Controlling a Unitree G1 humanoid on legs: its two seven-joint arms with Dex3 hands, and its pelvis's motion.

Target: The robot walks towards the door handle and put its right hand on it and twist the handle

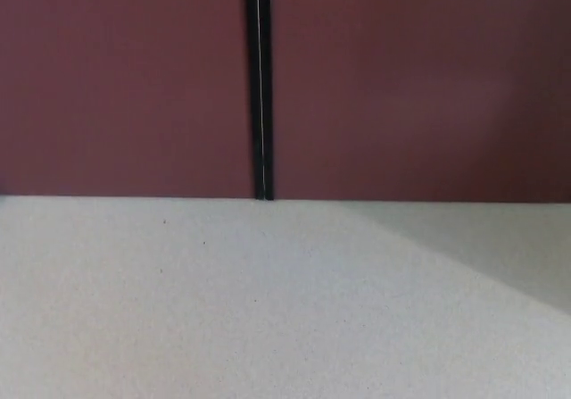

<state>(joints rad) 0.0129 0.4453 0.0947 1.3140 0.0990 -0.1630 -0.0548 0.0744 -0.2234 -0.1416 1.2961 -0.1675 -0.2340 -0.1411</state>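
Two dark red door panels fill the top half of the head view, the left door [125,78] and the right door [419,78]. A narrow black gap [260,87] with a thin bright line runs straight down between them to the floor. No door handle shows in this view. Neither of my hands nor any arm is in the picture.
A pale grey speckled floor [268,310] reaches from the bottom edge up to the foot of the doors. A soft shadow [500,247] lies across the floor at the right, slanting down toward the right edge.
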